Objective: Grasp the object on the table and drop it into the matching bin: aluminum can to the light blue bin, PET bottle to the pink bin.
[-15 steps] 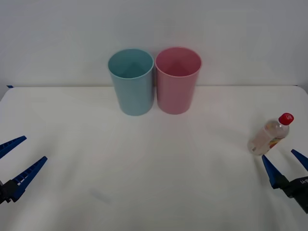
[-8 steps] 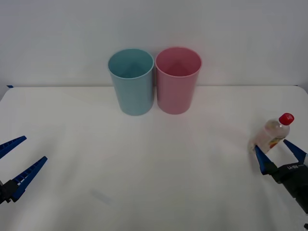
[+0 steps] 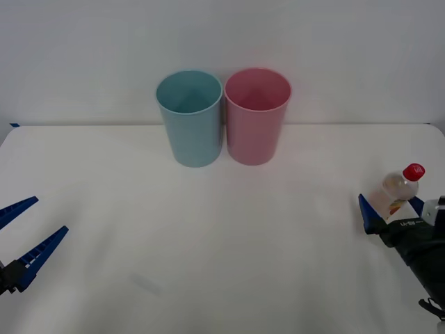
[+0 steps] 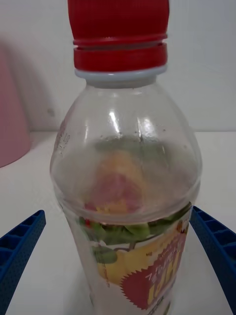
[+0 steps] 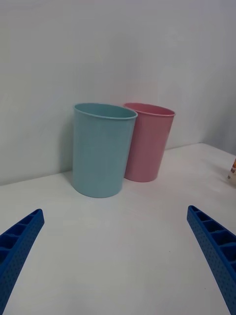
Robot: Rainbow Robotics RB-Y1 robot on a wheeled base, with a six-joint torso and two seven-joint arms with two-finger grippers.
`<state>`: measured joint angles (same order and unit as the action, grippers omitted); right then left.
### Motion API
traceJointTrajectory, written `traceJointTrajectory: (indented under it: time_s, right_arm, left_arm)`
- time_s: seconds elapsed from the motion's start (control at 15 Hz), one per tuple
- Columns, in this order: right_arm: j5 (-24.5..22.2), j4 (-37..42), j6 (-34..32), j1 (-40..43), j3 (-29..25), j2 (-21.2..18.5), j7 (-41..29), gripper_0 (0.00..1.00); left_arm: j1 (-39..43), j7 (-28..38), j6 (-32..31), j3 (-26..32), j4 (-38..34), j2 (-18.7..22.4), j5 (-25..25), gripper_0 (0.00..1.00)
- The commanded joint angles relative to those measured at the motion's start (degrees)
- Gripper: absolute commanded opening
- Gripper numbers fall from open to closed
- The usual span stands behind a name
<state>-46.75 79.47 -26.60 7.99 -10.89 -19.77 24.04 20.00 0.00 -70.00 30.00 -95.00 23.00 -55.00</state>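
Note:
The PET bottle (image 3: 395, 190), clear with a red cap and a yellowish label, stands on the white table (image 3: 222, 229) at the far right. My right gripper (image 3: 389, 203) is open, with one blue finger on each side of the bottle's lower body. In the right wrist view the bottle (image 4: 125, 187) stands very close, between the two spread fingers of the right gripper (image 4: 117, 212). The pink bin (image 3: 256, 125) and the light blue bin (image 3: 193, 129) stand side by side at the back centre. My left gripper (image 3: 50, 214) waits open at the front left.
The left wrist view looks past the open left gripper (image 5: 114, 211) to the light blue bin (image 5: 101, 152) and the pink bin (image 5: 147, 147) against a white wall. A pink bin edge (image 4: 10, 123) shows beyond the bottle. Bare tabletop lies between the bottle and the bins.
My right gripper has moved forward from just short of the bottle until its open fingers flank it. The bottle and the left arm have stayed put.

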Motion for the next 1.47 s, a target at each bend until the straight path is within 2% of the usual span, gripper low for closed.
traceJointTrajectory:
  time_s: [0.07, 0.27, 0.33, 0.4, 0.47, 1.13, 1.47]
  right_arm:
    - [-0.01, -0.01, 1.73, -0.69, 0.78, 0.0, 0.57, 1.0]
    - [-0.01, -0.01, 1.9, -0.87, 1.05, 0.0, 1.01, 1.0]
    - [-0.01, -0.01, 1.9, -0.87, 1.05, 0.0, 1.1, 0.8]
    - [-0.01, -0.01, 2.08, -0.87, 1.14, 0.0, 1.36, 0.22]
    - [-0.01, -0.01, 2.26, -0.87, 1.14, 0.0, 1.71, 0.02]
    - [-0.01, 0.07, 2.08, -1.22, 1.22, 0.0, 2.15, 0.0]
    - [-0.98, 4.03, 2.08, -0.52, 1.84, -0.62, 0.22, 0.0]
  left_arm:
    - [0.0, 0.0, 0.0, 0.0, 0.0, 0.0, 0.0, 1.0]
    - [0.0, 0.0, 0.0, 0.0, 0.0, 0.0, 0.0, 1.0]
    - [0.0, 0.0, 0.0, 0.0, 0.0, 0.0, 0.0, 1.0]
    - [0.0, 0.0, 0.0, 0.0, 0.0, 0.0, 0.0, 1.0]
    - [0.0, 0.0, 0.0, 0.0, 0.0, 0.0, 0.0, 1.0]
    - [0.0, 0.0, 0.0, 0.0, 0.0, 0.0, 0.0, 1.0]
    - [0.0, 0.0, 0.0, 0.0, 0.0, 0.0, 0.0, 1.0]
